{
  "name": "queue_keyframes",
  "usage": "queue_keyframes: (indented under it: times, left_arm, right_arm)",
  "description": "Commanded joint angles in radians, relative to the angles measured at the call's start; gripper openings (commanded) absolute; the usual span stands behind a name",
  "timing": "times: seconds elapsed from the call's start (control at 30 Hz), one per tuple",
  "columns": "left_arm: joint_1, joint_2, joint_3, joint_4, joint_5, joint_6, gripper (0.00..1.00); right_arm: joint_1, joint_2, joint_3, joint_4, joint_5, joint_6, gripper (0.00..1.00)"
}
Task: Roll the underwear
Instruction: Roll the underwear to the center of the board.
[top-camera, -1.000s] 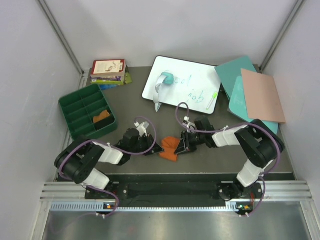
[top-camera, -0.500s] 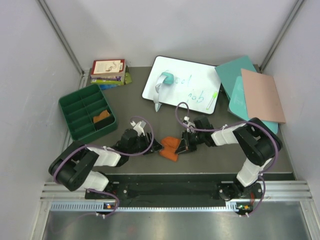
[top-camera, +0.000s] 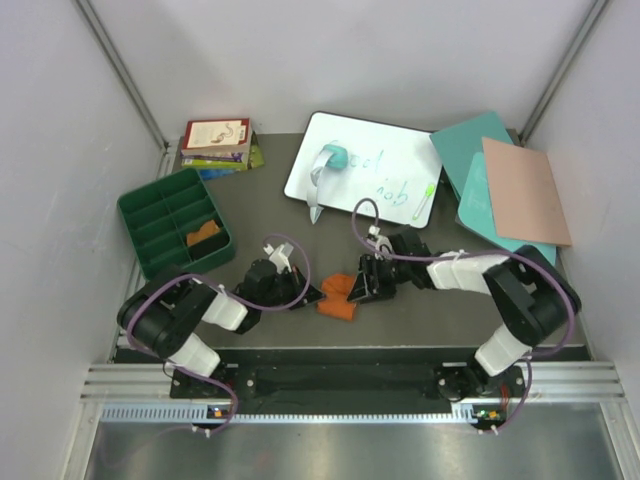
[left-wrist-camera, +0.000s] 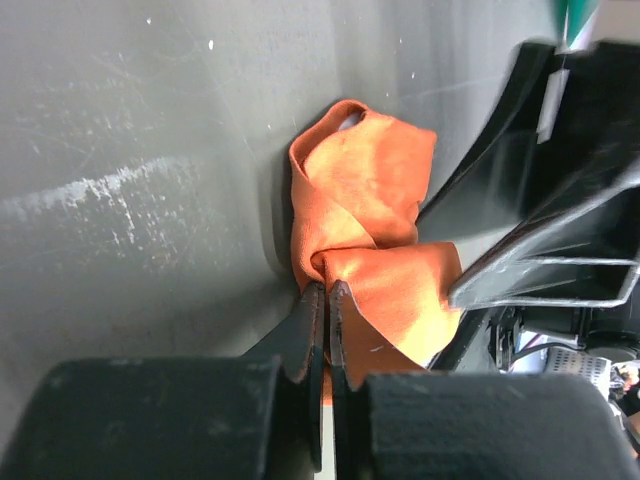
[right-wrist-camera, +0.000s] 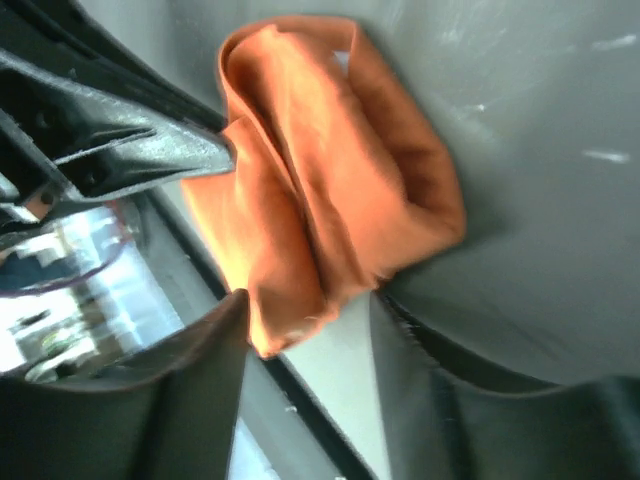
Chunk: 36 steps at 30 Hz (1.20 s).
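Because the rust-orange underwear (top-camera: 338, 297) is thin, soft cloth, it is judged to be light and limp, neither fragile nor slippery, and likely to slump or unroll once let go. It is found bunched into a loose, half-rolled bundle on the table (top-camera: 270, 205), near the front edge and about midway between left and right. A hold is judged best taken across the whole thickness of the bundle or on a folded edge, so that all layers are trapped together. A nip on a single layer would probably pull the roll open.

The left arm is folded low, its elbow at the near left and its forearm laid out rightward. The left gripper (left-wrist-camera: 325, 290) is clenched, its tips pressed to a crease at the bundle's left side, though whether a layer is caught between them cannot be told. The right arm is bent likewise from the near right, its forearm stretched leftward. The right gripper (right-wrist-camera: 308, 297) is spread, and one end of the bundle lies between its fingers (right-wrist-camera: 200, 370), apparently unsqueezed.

Farther off to the left, a tan bundle (top-camera: 203, 233) is seen in one compartment of the green tray (top-camera: 135, 212).
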<state>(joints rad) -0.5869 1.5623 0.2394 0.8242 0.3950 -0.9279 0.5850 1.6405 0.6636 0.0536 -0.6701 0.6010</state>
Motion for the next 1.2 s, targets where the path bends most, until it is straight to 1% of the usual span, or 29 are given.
queue_keyframes:
  times: [0.0,0.03,0.07,0.1,0.13,0.17,0.2,0.23,0.3,0.33,0.37,0.4,0.43,0.53,0.67,0.83,1.1,1.13,1.17]
  left_arm:
    - [-0.007,-0.001,0.000,-0.060,0.030,-0.002,0.00]
    - [-0.007,-0.013,0.004,-0.101,0.034,0.000,0.00]
    - [-0.007,-0.018,0.017,-0.123,0.044,0.000,0.00]
    - [-0.007,-0.022,0.026,-0.154,0.048,0.001,0.00]
    - [-0.007,-0.027,0.046,-0.205,0.054,0.012,0.00]
    - [-0.007,-0.028,0.055,-0.229,0.064,0.017,0.00]
    - [-0.007,-0.028,0.063,-0.249,0.074,0.020,0.00]
    - [-0.005,-0.028,0.076,-0.267,0.080,0.023,0.00]
    - [-0.007,-0.027,0.089,-0.310,0.097,0.029,0.00]
    - [-0.007,-0.028,0.096,-0.321,0.100,0.031,0.00]
    - [-0.007,-0.028,0.100,-0.335,0.099,0.032,0.00]
    - [-0.007,-0.031,0.101,-0.342,0.099,0.032,0.00]
    - [-0.007,-0.034,0.106,-0.347,0.094,0.032,0.00]
    - [-0.007,-0.041,0.110,-0.364,0.087,0.034,0.00]
    - [-0.007,-0.041,0.107,-0.364,0.085,0.031,0.00]
    - [-0.007,-0.039,0.104,-0.361,0.090,0.032,0.00]
    - [-0.007,-0.030,0.118,-0.355,0.105,0.047,0.00]
    - [-0.007,-0.030,0.118,-0.350,0.107,0.047,0.00]
    - [-0.007,-0.028,0.120,-0.341,0.110,0.046,0.00]
  right_arm:
    - [0.007,-0.181,0.031,-0.268,0.257,-0.180,0.61]
    - [0.028,-0.258,0.043,-0.296,0.329,-0.207,0.63]
    - [0.079,-0.286,0.059,-0.323,0.372,-0.234,0.66]
    - [0.119,-0.309,0.086,-0.351,0.415,-0.289,0.67]
    - [0.157,-0.347,0.094,-0.348,0.503,-0.312,0.68]
    - [0.192,-0.360,0.097,-0.334,0.542,-0.329,0.69]
    - [0.269,-0.369,0.096,-0.318,0.573,-0.364,0.70]
    - [0.301,-0.375,0.097,-0.281,0.646,-0.378,0.70]
    - [0.399,-0.373,0.090,-0.238,0.705,-0.432,0.70]
    - [0.433,-0.369,0.090,-0.201,0.768,-0.449,0.71]
    - [0.459,-0.351,0.087,-0.187,0.794,-0.483,0.71]
    - [0.513,-0.341,0.085,-0.170,0.819,-0.498,0.71]
    - [0.533,-0.329,0.082,-0.141,0.870,-0.509,0.71]
    - [0.614,-0.294,0.054,-0.089,0.940,-0.566,0.69]
    - [0.668,-0.249,0.024,-0.060,0.978,-0.596,0.65]
    - [0.682,-0.202,-0.005,-0.021,1.001,-0.596,0.61]
    - [0.682,-0.088,-0.010,-0.011,1.020,-0.626,0.61]
    - [0.682,-0.074,-0.006,-0.020,1.021,-0.621,0.57]
    - [0.682,-0.047,-0.001,-0.026,1.024,-0.613,0.51]
